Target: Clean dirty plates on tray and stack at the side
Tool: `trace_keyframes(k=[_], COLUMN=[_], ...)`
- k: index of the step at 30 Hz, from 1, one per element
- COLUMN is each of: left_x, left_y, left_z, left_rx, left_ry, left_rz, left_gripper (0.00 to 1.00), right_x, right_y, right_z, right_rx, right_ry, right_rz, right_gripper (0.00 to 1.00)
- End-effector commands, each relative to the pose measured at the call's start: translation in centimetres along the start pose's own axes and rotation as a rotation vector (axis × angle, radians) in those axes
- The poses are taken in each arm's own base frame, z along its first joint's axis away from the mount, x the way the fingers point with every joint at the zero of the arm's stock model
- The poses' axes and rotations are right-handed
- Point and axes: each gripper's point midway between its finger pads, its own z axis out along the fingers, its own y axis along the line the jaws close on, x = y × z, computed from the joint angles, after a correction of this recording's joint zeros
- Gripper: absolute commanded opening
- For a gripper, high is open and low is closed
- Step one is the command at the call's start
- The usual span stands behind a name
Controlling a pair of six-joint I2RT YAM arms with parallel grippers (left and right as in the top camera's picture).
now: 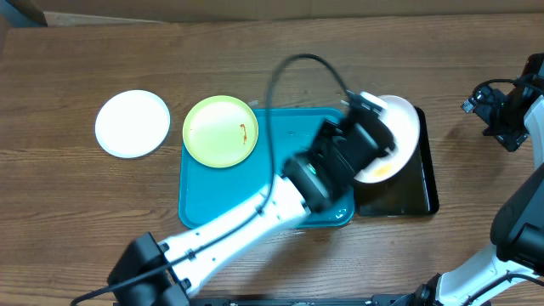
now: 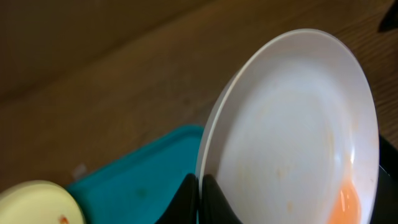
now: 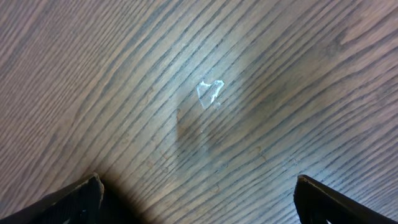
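The white plate (image 2: pixel 292 124) is clamped by its rim in my left claw (image 2: pixel 200 194). It is tilted and hangs over the black tray (image 1: pixel 427 191), just past the turquoise tray (image 1: pixel 221 200). An orange smear (image 2: pixel 348 200) sits low on the plate's face, at the edge away from the claw. That is the patch to work on, I'd say. To do it well I would keep the grip firm and well onto the rim, since a thin edge pinch on a tilted plate could slip or twist. I would lower the smeared part onto whatever scrubbing surface the black tray holds, rather than drag the whole face across it. The plate and arm cover most of that tray, so I cannot make out what lies in it. Behind the claw, back toward the arm's base, the turquoise tray holds only the lime green plate (image 1: pixel 221 130). That plate overlaps the tray's far corner rim and carries a thin red streak (image 1: pixel 244 132), so it looks unwashed. Further the same way, off the tray on the bare worktop (image 1: pixel 68 212), lies another white plate (image 1: pixel 133 123) that looks clean. My right claw (image 3: pixel 199 202) hangs with its fingers wide apart over bare wood, well off to the other side, holding nothing.
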Motion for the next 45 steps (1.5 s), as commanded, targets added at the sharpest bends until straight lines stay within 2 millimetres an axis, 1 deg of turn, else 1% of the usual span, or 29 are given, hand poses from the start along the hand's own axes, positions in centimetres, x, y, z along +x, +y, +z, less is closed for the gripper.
trace_keyframes(k=[1,3,6,8,12,17,20,23,27,32,37,39,41,42,44,45], left_x=[-2.1,-2.8,-3.9,-4.6,-6.0,-7.6,-7.7,-7.7,-6.9,-5.0,-1.9,-1.1,-0.6,-0.5,-0.3,-0.2], left_y=[0.2,-1.0,-2.3,-2.8,-3.3,-3.1,-3.0,-3.0,-3.0,-2.8,-5.5,-5.8,-5.1,-4.5,-3.0,-2.0], left_z=[-1.9,-2.7,-3.6,-3.9,-3.8,-4.6,-4.7,-4.7,-4.3,-3.0,-0.9,-0.4,0.1,0.3,0.8,1.1], left_rx=[-0.213,-0.266,-0.351,-0.398,-0.459,-0.495,-0.494,-0.482,-0.461,-0.406,-0.103,-0.003,0.081,0.131,0.218,0.256], left_ry=[-0.093,-0.133,-0.181,-0.206,-0.244,-0.288,-0.3,-0.316,-0.31,-0.275,-0.168,-0.115,-0.059,-0.024,0.037,0.068], left_rz=[0.251,0.361,0.485,0.527,0.593,0.577,0.545,0.469,0.394,0.268,0.145,0.068,-0.015,-0.065,-0.149,-0.197], left_gripper=[0.04,0.04,0.04,0.04,0.04,0.04,0.04,0.04,0.04,0.04,0.04,0.04,0.04,0.04,0.04,0.04], right_x=[-0.7,-0.7,-0.7,-0.7,-0.7,-0.7,-0.7,-0.7,-0.8,-0.8,-0.8,-0.8,-0.8,-0.8,-0.8,-0.8], right_y=[0.5,0.5,0.5,0.5,0.5,0.5,0.5,0.5,0.5,0.6,0.5,0.5,0.5,0.5,0.5,0.5], right_z=[-1.1,-1.1,-1.1,-1.1,-1.1,-1.1,-1.1,-1.1,-1.1,-1.1,-1.1,-1.1,-1.1,-1.1,-1.1,-1.1], right_rx=[-0.015,-0.015,-0.015,-0.015,-0.015,-0.015,-0.015,-0.015,-0.016,-0.016,-0.016,-0.016,-0.016,-0.016,-0.016,-0.016], right_ry=[-0.034,-0.034,-0.035,-0.035,-0.035,-0.035,-0.035,-0.034,-0.037,-0.038,-0.038,-0.038,-0.037,-0.037,-0.037,-0.038], right_rz=[0.0,0.0,0.0,0.0,0.0,0.0,0.0,0.0,0.0,-0.001,-0.001,-0.001,-0.001,-0.001,-0.001,-0.001], right_gripper=[1.0,1.0,1.0,1.0,1.0,1.0,1.0,1.0,1.0,1.0,1.0,1.0,1.0,1.0,1.0,1.0])
